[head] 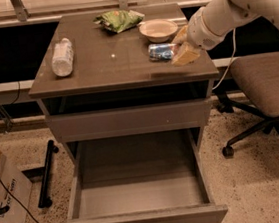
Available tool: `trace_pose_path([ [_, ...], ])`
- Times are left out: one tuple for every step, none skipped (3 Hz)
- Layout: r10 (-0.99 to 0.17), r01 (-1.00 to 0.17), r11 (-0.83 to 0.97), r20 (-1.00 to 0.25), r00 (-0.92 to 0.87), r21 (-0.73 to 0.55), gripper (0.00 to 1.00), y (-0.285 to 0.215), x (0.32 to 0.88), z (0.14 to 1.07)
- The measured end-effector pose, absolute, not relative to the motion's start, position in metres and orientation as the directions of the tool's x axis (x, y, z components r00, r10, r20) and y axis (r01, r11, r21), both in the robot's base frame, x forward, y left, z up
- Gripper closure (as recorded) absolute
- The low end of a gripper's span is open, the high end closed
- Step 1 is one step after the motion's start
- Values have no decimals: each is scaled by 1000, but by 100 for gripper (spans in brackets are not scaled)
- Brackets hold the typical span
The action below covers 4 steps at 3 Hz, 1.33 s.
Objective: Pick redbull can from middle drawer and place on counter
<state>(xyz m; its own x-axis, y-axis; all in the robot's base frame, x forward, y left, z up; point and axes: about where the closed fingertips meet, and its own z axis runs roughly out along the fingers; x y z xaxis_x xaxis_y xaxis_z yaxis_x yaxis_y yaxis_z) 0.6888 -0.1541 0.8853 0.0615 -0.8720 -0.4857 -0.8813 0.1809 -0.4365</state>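
The pick looks done: the drawer (139, 196) is standing pulled out at the bottom of the cabinet with its grey floor showing nothing in it, and the can (160, 51) is up at worktop (119, 68) level. The hand (177, 48) is reaching in from the picture's right, over the right part of the worktop, and is letting go of the can at its right end, with the fingers opening around it.

The can is sitting just in front of the bowl (158, 29), well apart from the bottle (63, 57) lying on the far side and from the green bag (119, 20) at the back. Whether it is resting on the surface or hanging just above it, I cannot tell.

What seems to be remaining is the end of the placing: settling the can on the worktop, letting go fully and drawing the hand clear without knocking the bowl.

The can is lying on its side, not upright. Its long axis is running across the picture, roughly along the worktop's front edge. One end is sitting in the hand and the free end is pointing toward the bottle. Which end is the top I cannot make out. Released like this, it would probably be free to roll toward the front or the back, so a gentle release seems wise.
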Motion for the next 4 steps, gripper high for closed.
trace_pose_path([
  [-873, -881, 189, -485, 51, -434, 58, -147, 721, 866],
  [-863, -884, 209, -504, 34, -418, 35, -143, 749, 842],
  [-856, -884, 209, -515, 41, -419, 12, -137, 768, 832],
  [-856, -884, 209, -515, 42, -419, 0, -137, 768, 836],
])
